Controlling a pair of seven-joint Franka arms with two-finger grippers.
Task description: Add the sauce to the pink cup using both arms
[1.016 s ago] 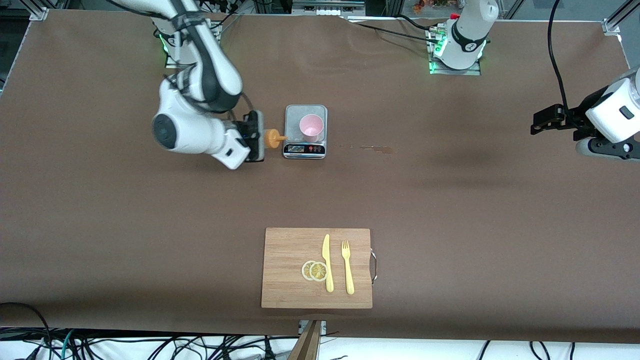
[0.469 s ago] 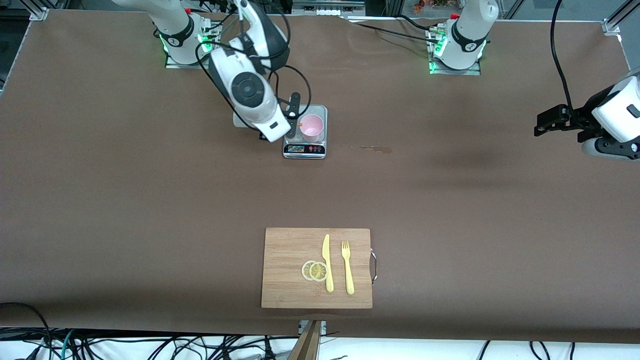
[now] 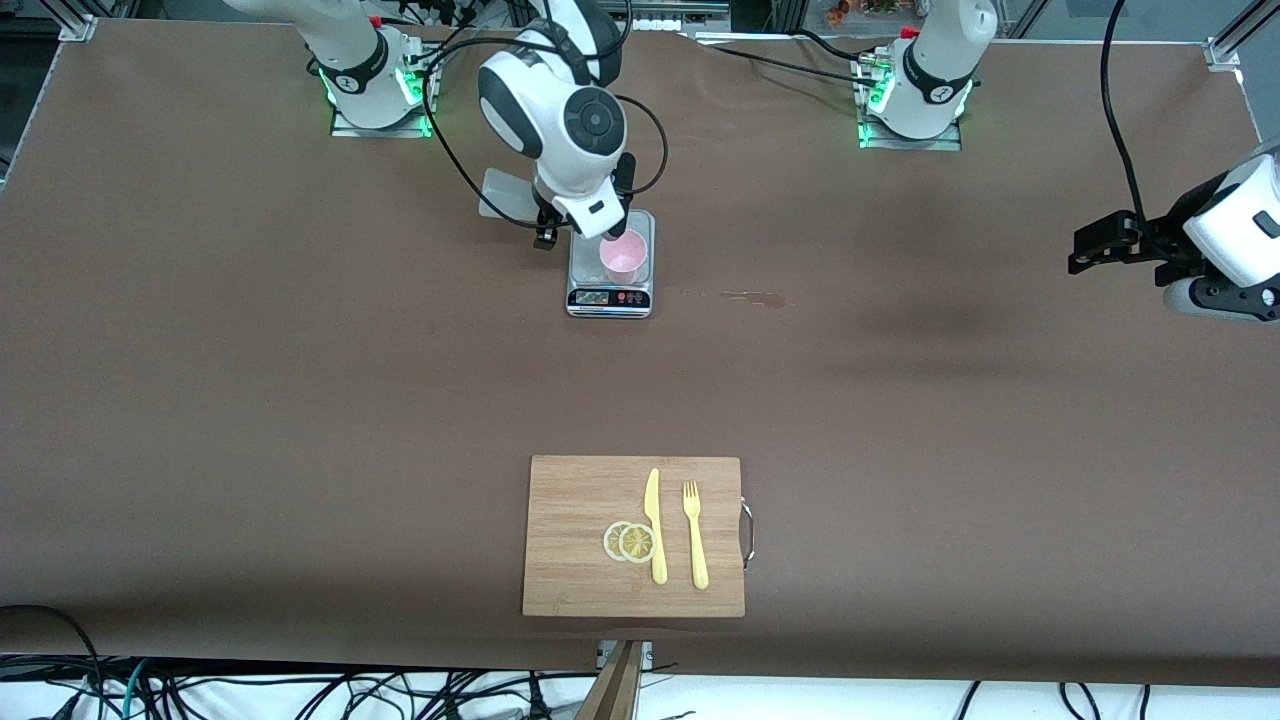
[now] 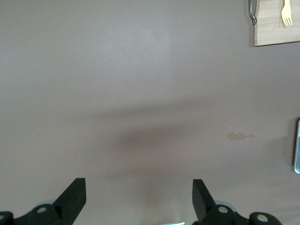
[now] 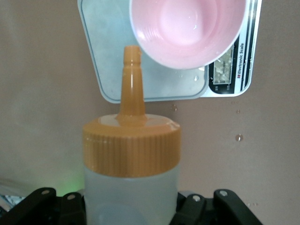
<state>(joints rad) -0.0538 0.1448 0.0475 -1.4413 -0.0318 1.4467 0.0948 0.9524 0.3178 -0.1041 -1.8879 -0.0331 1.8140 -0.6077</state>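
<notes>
1. My right gripper [image 3: 600, 222] hangs over the scale [image 3: 610, 290] in the upper middle of the front view. A second ago it was beside the scale with the bottle lying sideways; since then the arm has swung across.
2. That gripper is clamped on the sauce bottle [image 5: 131, 185]. In the right wrist view the orange cap fills the lower middle of the frame, and the nozzle points toward the rim of the pink cup [image 5: 187, 30].
3. The pink cup [image 3: 624, 254] stands on the scale, where it stood before, with a pale pink inside.
4. My left gripper [image 3: 1090, 245] waits at the right edge of the front view, over bare table [image 3: 900, 400], hardly moved. In the left wrist view its fingers [image 4: 75, 197] stand wide apart, holding nothing.
5. A small stain [image 3: 755, 297] marks the table beside the scale.
6. The cutting board [image 3: 580, 590] in the lower middle carries lemon slices [image 3: 630, 541], a knife [image 3: 655, 525] and a fork [image 3: 694, 535], all unchanged.
</notes>
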